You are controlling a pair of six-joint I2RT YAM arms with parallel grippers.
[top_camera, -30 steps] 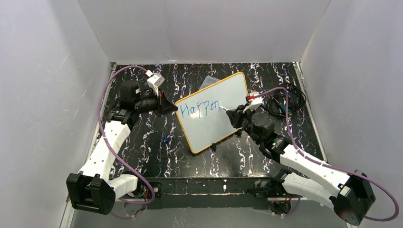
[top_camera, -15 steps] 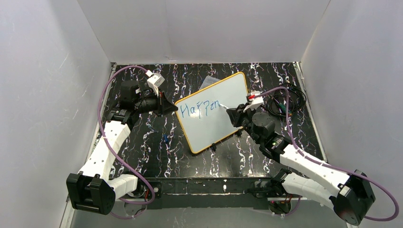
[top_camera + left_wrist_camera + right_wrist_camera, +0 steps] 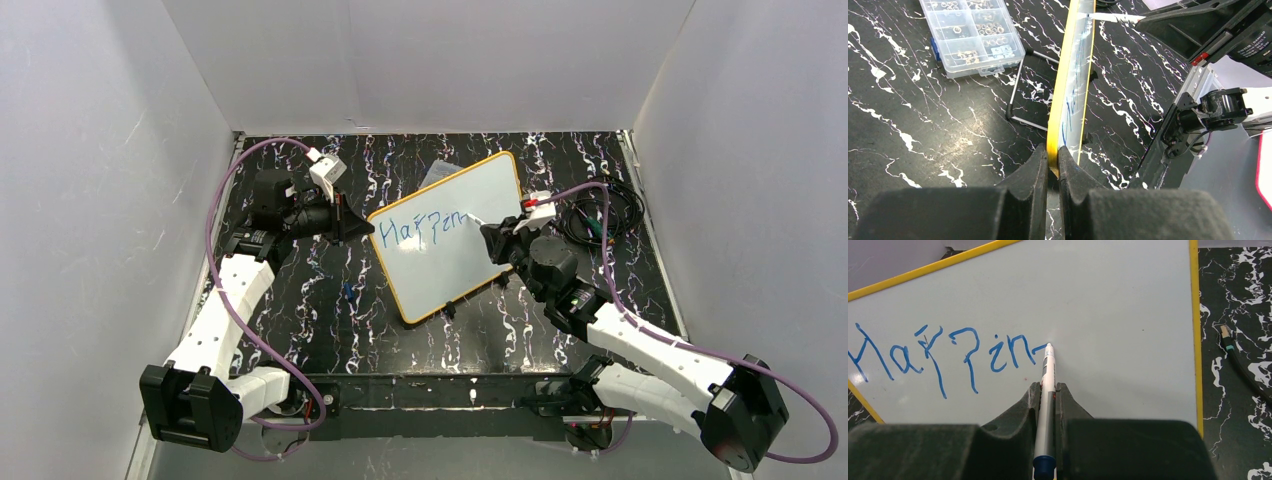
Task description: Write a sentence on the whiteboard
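Writing on board: one line of the sentence (image 3: 943, 352) was present in blue, six letters reading "Happin", plus one short stroke at the marker tip.
Whiteboard (image 3: 455, 255): one, yellow-framed, stood on edge near the middle of the table (image 3: 330, 300), face tilted; one wire stand (image 3: 1017, 95) sat behind it.
Left gripper (image 3: 1052, 154): one, jaws were clamped on the board's frame edge.
Right gripper (image 3: 1048, 387): one, was closed on one marker (image 3: 1048, 367), whose tip touched the board just right of the "n".
Compartment box (image 3: 970, 35): one, clear, lay behind the board, apart from it.
Cable coil (image 3: 598, 215): one, lay right of the board.
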